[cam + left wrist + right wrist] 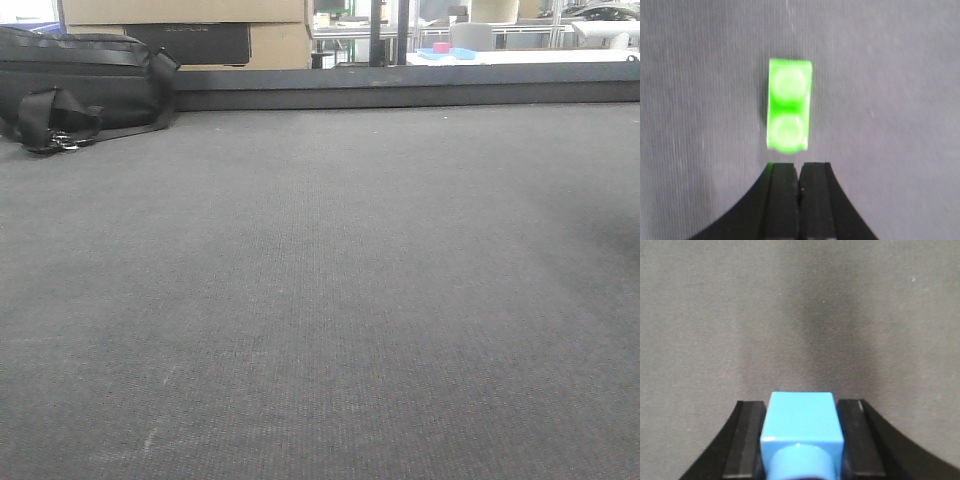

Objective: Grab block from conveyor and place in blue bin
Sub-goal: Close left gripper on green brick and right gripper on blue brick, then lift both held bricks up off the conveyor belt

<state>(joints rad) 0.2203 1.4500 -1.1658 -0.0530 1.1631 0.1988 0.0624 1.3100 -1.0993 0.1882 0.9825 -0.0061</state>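
Pinching blue block [801,422] in R jaws, stud toward cam; L jaws pressed together, green block [788,111] lengthwise ahead.

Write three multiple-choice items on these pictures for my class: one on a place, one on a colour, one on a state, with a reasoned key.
1. Where is the green block?
A. On the conveyor, beyond the left fingers.
B. Between the left fingers.
C. In a bin.

2. What colour is the block between the right fingers?
A. Red.
B. Blue.
C. Yellow.

3. How do the left fingers stand?
A. Wide apart.
B. Closed together, empty.
C. Gripping a block.

1 A: it lies on the conveyor ahead of the tips.
2 B: its faces are blue.
3 B: the pads meet, nothing between.
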